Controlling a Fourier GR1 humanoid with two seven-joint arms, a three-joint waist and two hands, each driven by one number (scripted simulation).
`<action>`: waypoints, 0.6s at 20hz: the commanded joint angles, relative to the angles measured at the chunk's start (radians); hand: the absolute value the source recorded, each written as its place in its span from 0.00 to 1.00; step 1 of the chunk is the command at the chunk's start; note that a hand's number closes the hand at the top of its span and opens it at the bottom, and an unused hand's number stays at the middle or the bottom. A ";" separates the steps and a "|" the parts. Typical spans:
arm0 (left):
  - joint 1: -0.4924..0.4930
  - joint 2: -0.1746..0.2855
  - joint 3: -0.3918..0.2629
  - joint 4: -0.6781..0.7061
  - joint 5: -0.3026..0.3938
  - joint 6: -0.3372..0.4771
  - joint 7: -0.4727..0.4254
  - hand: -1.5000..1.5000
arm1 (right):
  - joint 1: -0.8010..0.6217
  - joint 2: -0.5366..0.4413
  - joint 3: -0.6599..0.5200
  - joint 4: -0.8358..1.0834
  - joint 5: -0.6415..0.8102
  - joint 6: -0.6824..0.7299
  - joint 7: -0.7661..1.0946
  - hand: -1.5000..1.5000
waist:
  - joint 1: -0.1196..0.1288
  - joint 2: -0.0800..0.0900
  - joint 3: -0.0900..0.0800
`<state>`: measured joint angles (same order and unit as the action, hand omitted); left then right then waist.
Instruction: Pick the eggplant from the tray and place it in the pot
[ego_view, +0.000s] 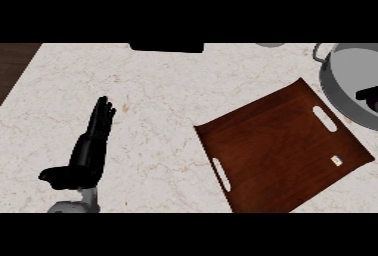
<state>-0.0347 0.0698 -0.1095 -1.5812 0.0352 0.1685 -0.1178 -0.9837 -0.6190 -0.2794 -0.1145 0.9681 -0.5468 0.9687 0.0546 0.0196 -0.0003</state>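
Observation:
The brown wooden tray (284, 150) lies on the counter at the right and carries no eggplant; only a small pale mark (336, 160) shows on it. The grey pot (336, 82) stands just beyond the tray's far right corner, cut off by the view's edge. Inside the pot, at the right edge, is a black shape (368, 97). I cannot tell whether it is my right hand, the eggplant, or both. My left hand (87, 155) rests at the lower left with straight fingers pointing up, holding nothing.
A black object (166, 47) sits at the counter's far edge, with a grey rounded thing (270, 44) further right. The marble counter (155, 100) ends at the left, where dark wood (15, 62) shows.

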 joint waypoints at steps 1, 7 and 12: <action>-0.008 0.016 0.027 0.045 0.013 -0.022 -0.039 0.50 | 0.045 0.019 -0.051 -0.067 -0.054 -0.133 -0.104 0.00 | -0.006 0.006 0.005; 0.021 0.016 0.029 -0.003 0.022 -0.015 -0.007 0.50 | 0.093 0.035 -0.118 -0.249 -0.112 -0.483 -0.256 0.00 | -0.024 -0.007 0.006; 0.015 -0.007 0.010 0.032 0.000 0.001 -0.017 0.50 | 0.135 0.079 -0.216 -0.330 -0.218 -0.624 -0.362 0.00 | -0.032 -0.006 0.005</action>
<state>-0.0245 0.0760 -0.0889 -1.5716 0.0450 0.1640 -0.1233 -0.8782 -0.5741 -0.4328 -0.3809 0.8196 -0.9984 0.6579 0.0300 0.0145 0.0046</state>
